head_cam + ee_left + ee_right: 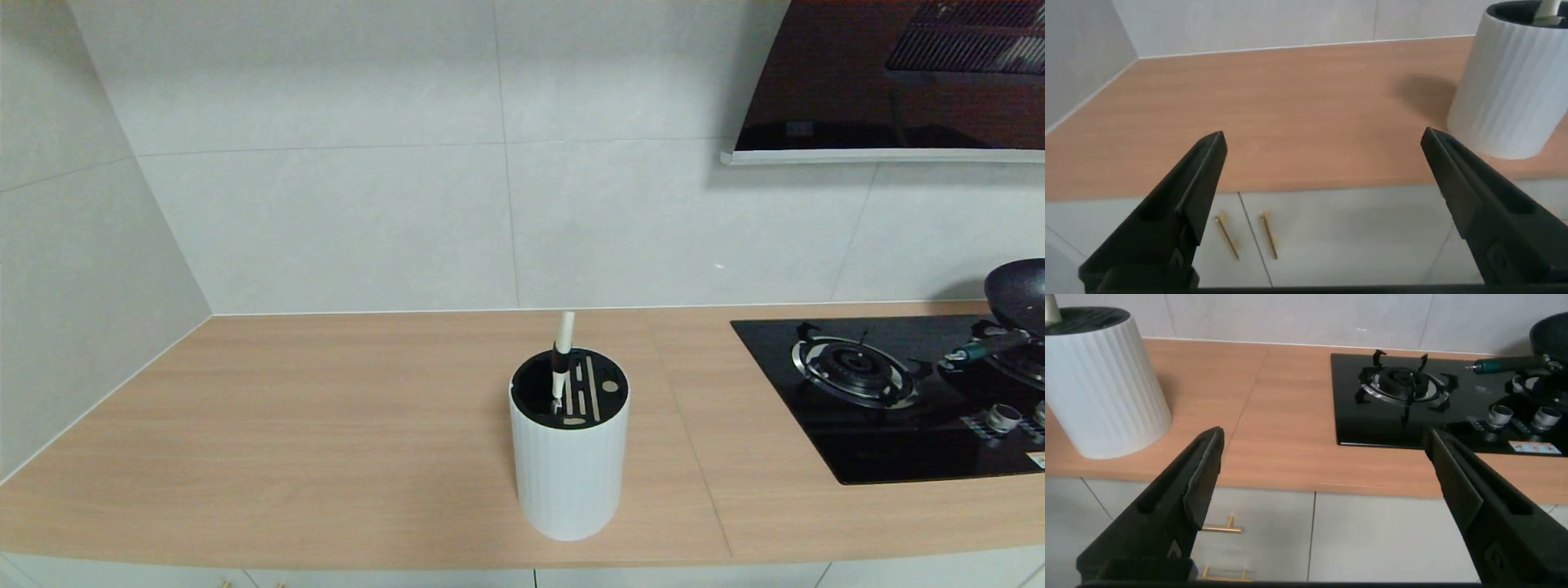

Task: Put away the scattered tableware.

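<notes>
Standing upright in the white holder [569,474], a white-handled utensil [563,339] sits mid-counter [326,425].
Left gripper [1323,140] and right gripper [1324,437] gape wide, empty, low before the counter edge; the holder lies between them, neither clearly nearer.

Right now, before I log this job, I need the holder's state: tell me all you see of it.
The holder is a white, finely ribbed cylinder, plastic by its look, with a black top insert cut with slots and one wider opening. It stands upright on the wooden counter, left of the hob. One white-handled utensil stands in it, nearly upright.
</notes>
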Available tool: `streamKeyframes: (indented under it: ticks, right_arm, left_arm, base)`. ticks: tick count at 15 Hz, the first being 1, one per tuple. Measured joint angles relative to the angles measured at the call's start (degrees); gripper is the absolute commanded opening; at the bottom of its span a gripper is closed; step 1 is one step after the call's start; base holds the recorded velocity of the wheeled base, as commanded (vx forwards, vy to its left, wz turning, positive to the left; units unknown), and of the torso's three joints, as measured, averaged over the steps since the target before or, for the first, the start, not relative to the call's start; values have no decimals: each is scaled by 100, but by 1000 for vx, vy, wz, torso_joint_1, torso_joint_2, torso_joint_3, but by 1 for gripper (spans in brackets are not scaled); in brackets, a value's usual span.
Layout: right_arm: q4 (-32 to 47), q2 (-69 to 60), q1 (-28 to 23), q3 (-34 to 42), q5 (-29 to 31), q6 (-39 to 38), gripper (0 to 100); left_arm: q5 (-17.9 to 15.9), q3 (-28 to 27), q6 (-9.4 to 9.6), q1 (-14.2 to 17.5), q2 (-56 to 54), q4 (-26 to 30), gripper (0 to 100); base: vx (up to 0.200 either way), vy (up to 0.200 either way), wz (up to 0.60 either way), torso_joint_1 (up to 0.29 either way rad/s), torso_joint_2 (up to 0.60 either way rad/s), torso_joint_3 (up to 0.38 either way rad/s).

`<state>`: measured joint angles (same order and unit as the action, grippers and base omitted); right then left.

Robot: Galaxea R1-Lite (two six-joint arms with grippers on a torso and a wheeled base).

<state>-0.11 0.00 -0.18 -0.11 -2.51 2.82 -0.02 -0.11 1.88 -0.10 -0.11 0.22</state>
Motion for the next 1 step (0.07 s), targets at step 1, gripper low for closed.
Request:
streamKeyframes:
  ticks: [1]
  right_arm:
    - [4, 0, 2, 0, -2, -2, 100]
  left_arm:
    - [-2, 1, 4, 0, 0, -1, 100]
  base:
    - [0, 0, 0, 0, 0, 0]
